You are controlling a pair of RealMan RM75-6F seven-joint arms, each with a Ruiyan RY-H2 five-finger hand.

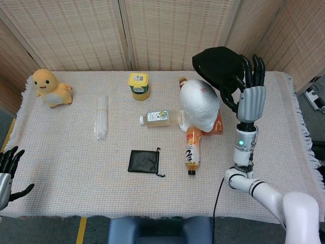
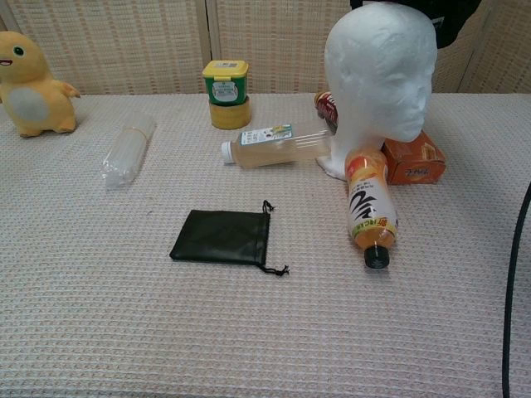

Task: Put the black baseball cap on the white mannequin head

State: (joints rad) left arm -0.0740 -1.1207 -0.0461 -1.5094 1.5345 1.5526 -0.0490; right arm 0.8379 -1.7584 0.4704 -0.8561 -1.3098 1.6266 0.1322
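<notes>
Right hand [image 1: 251, 94] raised upright above the right side of the tabletop [image 1: 66, 168], back of the hand toward the head camera, fingers pointing up. It holds the black baseball cap [image 1: 219, 65] by the rear edge; the strap loop hangs dark against the palm side. The cap sits to the left of the hand and slightly higher, bulging out toward the screen behind.

Cap is airborne, above and just behind the white mannequin head [image 1: 199, 104], to its right. Whether cap and head touch: cannot tell from the head view. In the chest view only a dark edge of the cap shows at the top of the frame, over the crown of the mannequin head.

Mannequin head stands upright on the tabletop, face toward the right. An orange-labelled bottle [image 1: 192, 148] lies in front of it, cap end toward the robot. A pale tea bottle [image 1: 161, 117] lies on its side just to the left. An orange packet [image 2: 414, 159] is at the right of its base.

Left hand [image 1: 7, 175] low at the near-left edge of the tabletop, fingers spread, holding nothing.

Elsewhere: yellow plush toy [image 1: 50, 87] far left, banded clear plastic bundle [image 1: 102, 116], green-and-yellow jar [image 1: 138, 85], black drawstring pouch [image 1: 144, 161] lying flat near centre.
</notes>
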